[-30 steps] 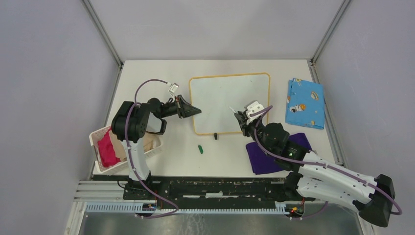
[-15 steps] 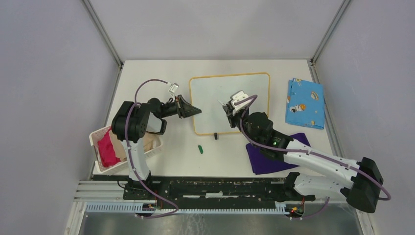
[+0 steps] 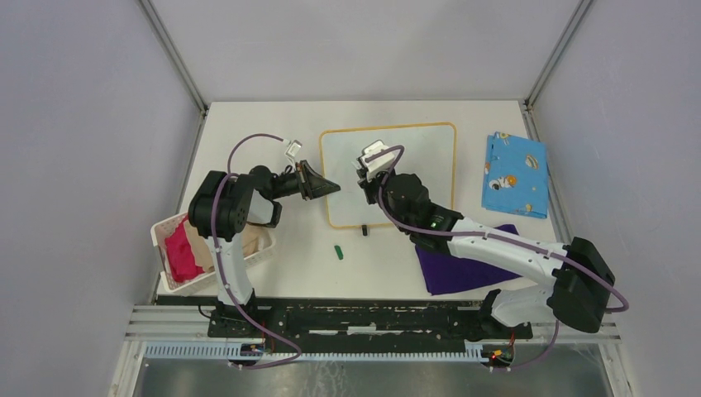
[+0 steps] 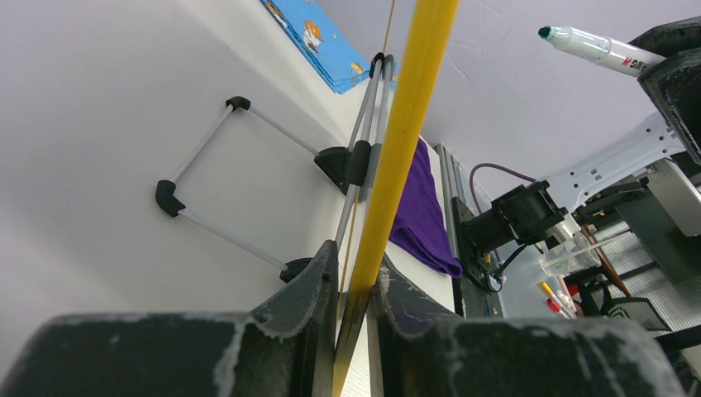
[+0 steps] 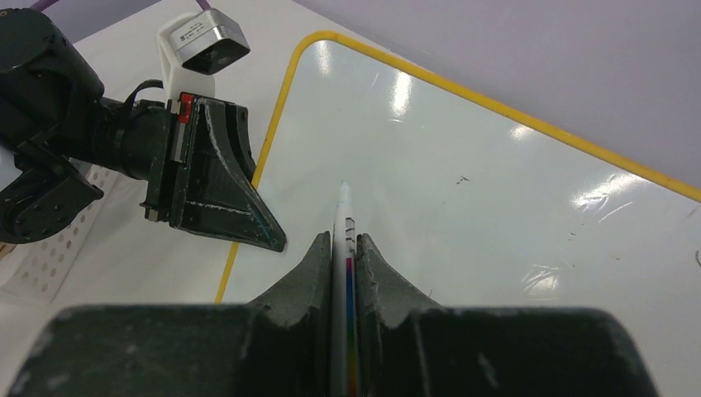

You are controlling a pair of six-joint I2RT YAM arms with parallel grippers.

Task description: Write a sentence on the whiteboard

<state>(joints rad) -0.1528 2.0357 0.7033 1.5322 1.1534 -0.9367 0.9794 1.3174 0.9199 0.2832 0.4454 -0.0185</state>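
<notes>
Toward the far middle of the table (image 3: 264,136), the whiteboard (image 3: 417,161) sits with its left rim pinched between the nearly closed jaws of the left gripper (image 4: 355,277). The right gripper (image 5: 343,248) is clamped on a marker (image 5: 342,207), whose tip is over the board's left part; contact cannot be told.

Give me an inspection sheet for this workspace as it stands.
Surface: white table, no spills seen.
Job's things: whiteboard blank; marker uncapped, tip over it.
Clutter: blue patterned cloth, purple cloth, basket with red rag, small green piece.
Hands: left hand shut on whiteboard's yellow rim; right hand shut on marker.
Cables: purple cable loops above left arm; another follows right arm.
Surroundings: grey walls, metal frame posts.
</notes>
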